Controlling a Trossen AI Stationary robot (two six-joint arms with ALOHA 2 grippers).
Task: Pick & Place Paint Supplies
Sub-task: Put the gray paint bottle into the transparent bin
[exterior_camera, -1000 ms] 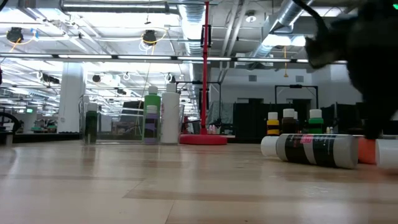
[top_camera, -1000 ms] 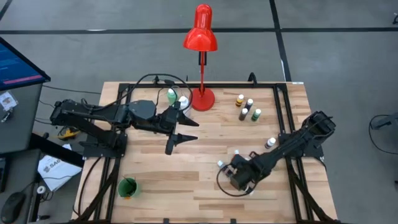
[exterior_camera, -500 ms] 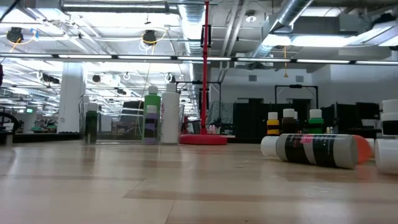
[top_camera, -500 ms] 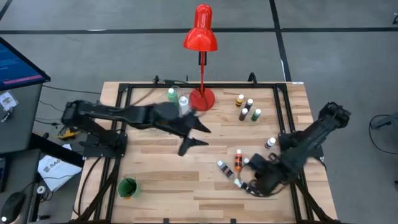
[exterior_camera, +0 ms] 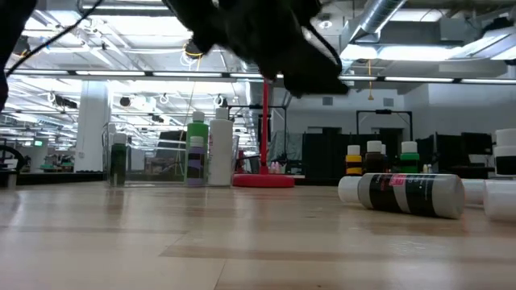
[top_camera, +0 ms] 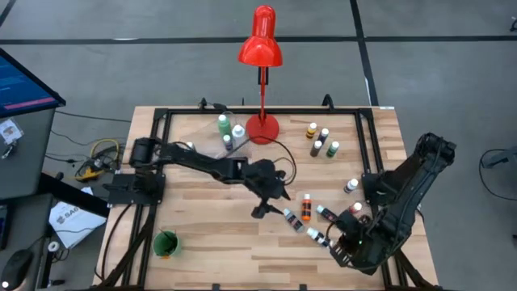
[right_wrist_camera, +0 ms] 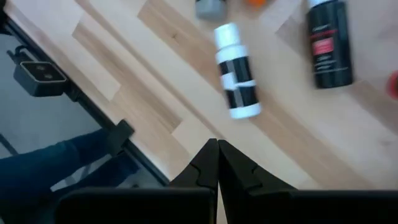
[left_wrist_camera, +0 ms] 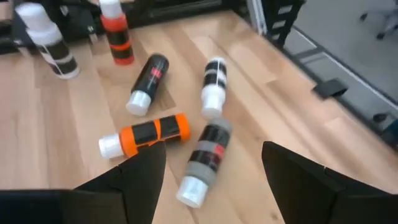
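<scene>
Pale wood-plank table (top_camera: pixel 202 234) inside a black metal frame: small cylindrical paint bottles (top_camera: pixel 308 217) with white caps lie scattered right of centre, one orange bottle (left_wrist_camera: pixel 149 134) among them. The left pincer (top_camera: pixel 268 204), arm stretched low across the table, hovers spread beside them. The right pincer (right_wrist_camera: pixel 217 163), pressed together and empty, sits at the near right edge.

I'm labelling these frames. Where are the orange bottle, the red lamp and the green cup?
orange bottle (left_wrist_camera: pixel 155 132): left wrist view, on its orange body below the black band.
red lamp (top_camera: pixel 261 48): high view, on its shade.
green cup (top_camera: pixel 166 243): high view, on its rim.
</scene>
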